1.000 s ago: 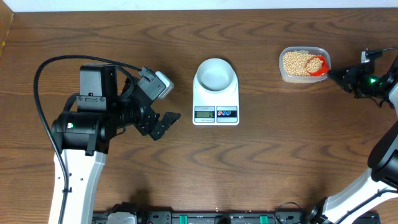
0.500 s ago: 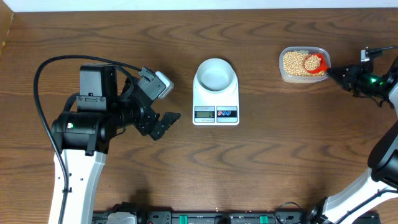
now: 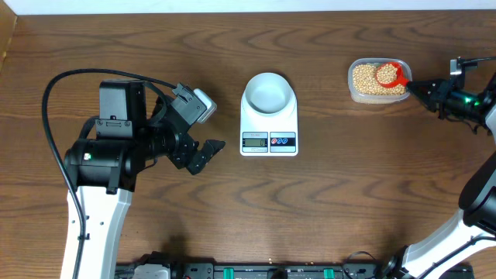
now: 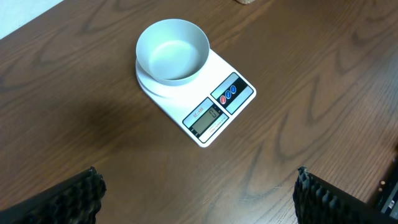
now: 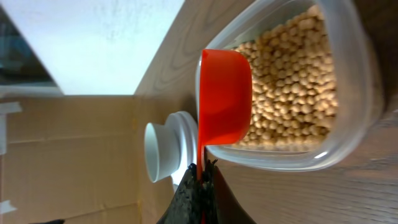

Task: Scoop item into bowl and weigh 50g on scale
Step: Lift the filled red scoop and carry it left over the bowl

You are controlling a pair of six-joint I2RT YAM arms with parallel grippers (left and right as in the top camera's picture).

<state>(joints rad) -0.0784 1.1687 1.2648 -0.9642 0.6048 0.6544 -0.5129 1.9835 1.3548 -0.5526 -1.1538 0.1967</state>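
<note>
When looking down from overhead, finds the scale (image 3: pixel 269 128) mid-table (image 3: pixel 349 194), toward the far side, with the empty bowl (image 3: pixel 269 91) on its far half. Shows the tub (image 3: pixel 350 77) at far right, full of beans (image 3: pixel 364 77), with the red scoop (image 3: pixel 390 74) over its right end, cup loaded with beans. Has the right gripper (image 3: pixel 418 89) just right of the tub, pinching the scoop's handle. Puts the left gripper (image 3: pixel 209 151) left of the scale and nearer, apart from it, spread and holding nothing.

From the left wrist, looks onto the bowl (image 4: pixel 172 50) resting on the scale's (image 4: pixel 211 106) round plate, inside bare. Shows the display (image 4: pixel 205 116) and three round buttons (image 4: pixel 227 93) along the near edge; cannot read the digits. Catches both fingers (image 4: pixel 68 199) at the bottom corners, wide apart.

From the right wrist, sees the fingers (image 5: pixel 199 199) pressed together on the scoop's (image 5: pixel 225 96) thin handle. Shows the cup over the beans (image 5: pixel 292 87) at the tub's (image 5: pixel 360 74) end nearest the gripper. Shows the bowl (image 5: pixel 158 151) on the scale beyond, well apart from the tub.
</note>
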